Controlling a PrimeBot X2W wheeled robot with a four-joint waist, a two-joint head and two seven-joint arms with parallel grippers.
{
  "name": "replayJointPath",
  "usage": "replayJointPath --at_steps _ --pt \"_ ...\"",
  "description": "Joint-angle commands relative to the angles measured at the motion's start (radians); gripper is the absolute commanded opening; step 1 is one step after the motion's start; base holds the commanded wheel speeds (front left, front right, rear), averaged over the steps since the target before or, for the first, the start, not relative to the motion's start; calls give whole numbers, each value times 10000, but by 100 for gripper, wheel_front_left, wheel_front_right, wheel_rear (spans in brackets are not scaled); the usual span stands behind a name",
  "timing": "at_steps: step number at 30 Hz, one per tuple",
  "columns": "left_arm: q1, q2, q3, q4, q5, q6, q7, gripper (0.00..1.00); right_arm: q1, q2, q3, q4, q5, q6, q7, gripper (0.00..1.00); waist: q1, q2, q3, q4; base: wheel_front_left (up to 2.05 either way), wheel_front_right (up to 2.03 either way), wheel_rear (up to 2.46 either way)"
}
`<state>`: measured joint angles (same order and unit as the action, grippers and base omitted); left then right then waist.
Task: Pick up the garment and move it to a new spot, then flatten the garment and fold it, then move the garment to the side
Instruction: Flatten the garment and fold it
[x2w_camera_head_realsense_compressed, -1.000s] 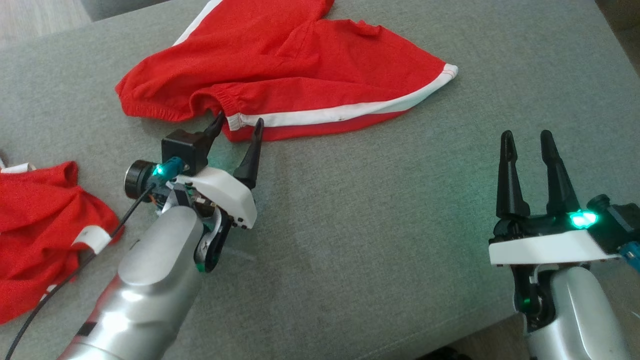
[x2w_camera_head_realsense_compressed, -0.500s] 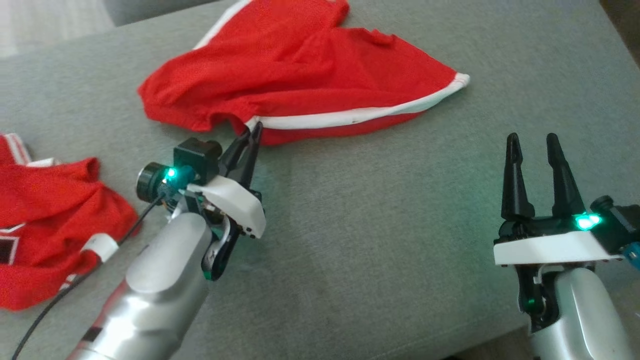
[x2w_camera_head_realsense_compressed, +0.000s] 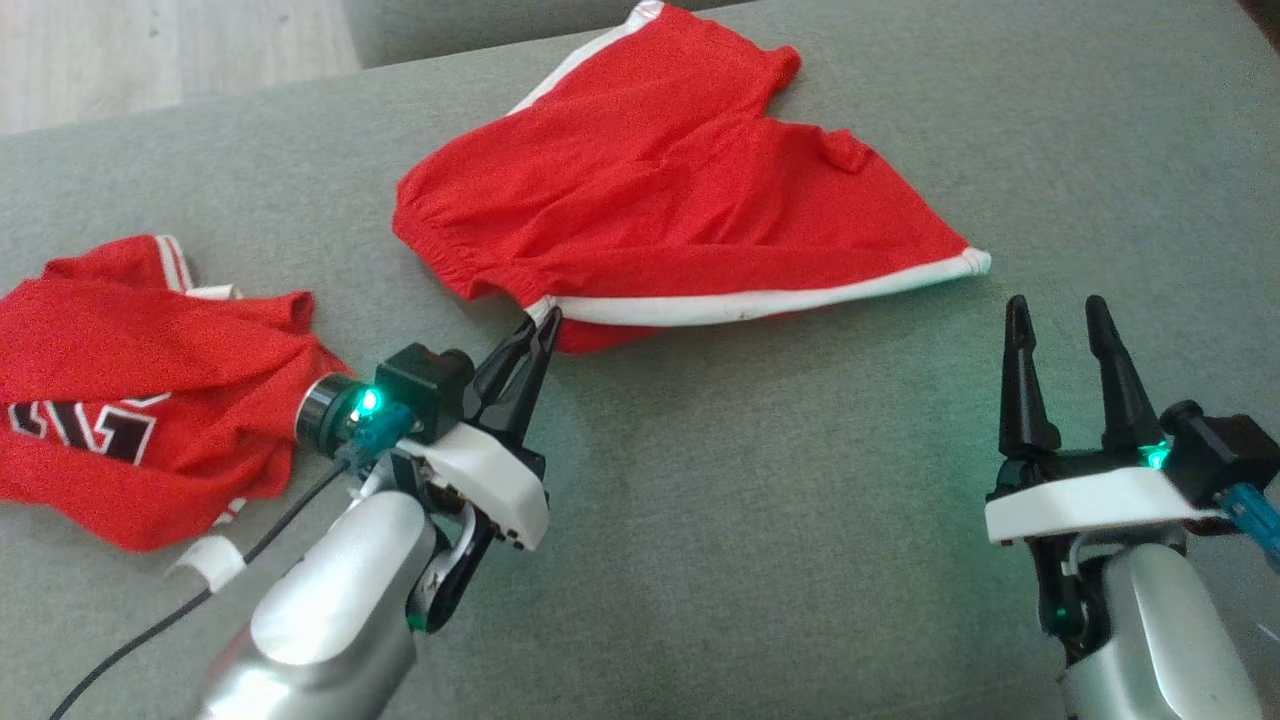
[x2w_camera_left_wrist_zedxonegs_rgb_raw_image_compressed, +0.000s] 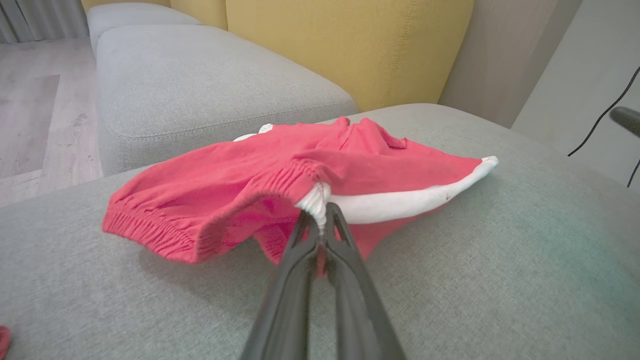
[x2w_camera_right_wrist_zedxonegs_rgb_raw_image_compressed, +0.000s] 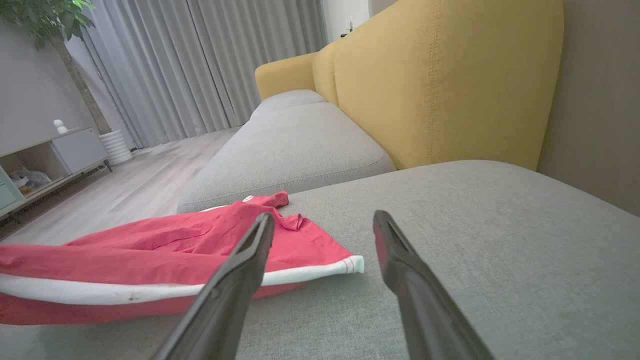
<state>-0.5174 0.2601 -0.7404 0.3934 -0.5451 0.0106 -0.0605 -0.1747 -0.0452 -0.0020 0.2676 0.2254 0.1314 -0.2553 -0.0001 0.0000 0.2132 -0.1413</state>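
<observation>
One pair of red shorts (x2w_camera_head_realsense_compressed: 680, 200): lies rumpled on the grey cushion (x2w_camera_head_realsense_compressed: 800, 520) and spreads away beyond the left fingertips. The near corner of its waistband (x2w_camera_head_realsense_compressed: 450, 265), where the white side stripe (x2w_camera_head_realsense_compressed: 760, 300) begins, is raised slightly off the cushion.
Left gripper (x2w_camera_head_realsense_compressed: 538, 325): clenched on that white-edged waistband corner. The two dark fingers are pressed together with the cloth pinched at their very tips.
Waistband: in the left wrist view the gathered elastic runs off to the left of the pinched spot and sags down to the cushion.
White side stripe: runs from the left fingertips along the shorts' near edge to the far hem corner.
Right gripper (x2w_camera_head_realsense_compressed: 1056, 310): released, with its fingers spread and nothing between them, over bare cushion. The hem corner lies just ahead of its tips, apart from them.
Red jersey (x2w_camera_head_realsense_compressed: 130, 400): a second garment with white and black lettering, heaped behind and to the left of the left fingers, apart from the shorts.
Cable (x2w_camera_head_realsense_compressed: 130, 640): black, trails back beside the left forearm, past the jersey's near edge.
Backrest (x2w_camera_left_wrist_zedxonegs_rgb_raw_image_compressed: 350, 45): yellow, well beyond the shorts and past both sets of fingertips.
</observation>
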Motion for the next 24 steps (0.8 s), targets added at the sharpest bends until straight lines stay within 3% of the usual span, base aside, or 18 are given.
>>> replayJointPath --at_steps 1,11,24 --pt "-170 289 312 -437 73 119 58 0 -365 -51 172 -104 -135 -7 -34 100 1 0 -18 121 0 0 0" --pt "37 454 146 -1035 172 343 211 0 -1454 -51 -618 1922 -297 -7 837 100 1 0 114 458 0 0 0" --pt "-183 290 -73 -1210 232 370 289 0 -3057 -51 -1154 4226 -1959 -7 1811 100 1 0 514 878 0 0 0"
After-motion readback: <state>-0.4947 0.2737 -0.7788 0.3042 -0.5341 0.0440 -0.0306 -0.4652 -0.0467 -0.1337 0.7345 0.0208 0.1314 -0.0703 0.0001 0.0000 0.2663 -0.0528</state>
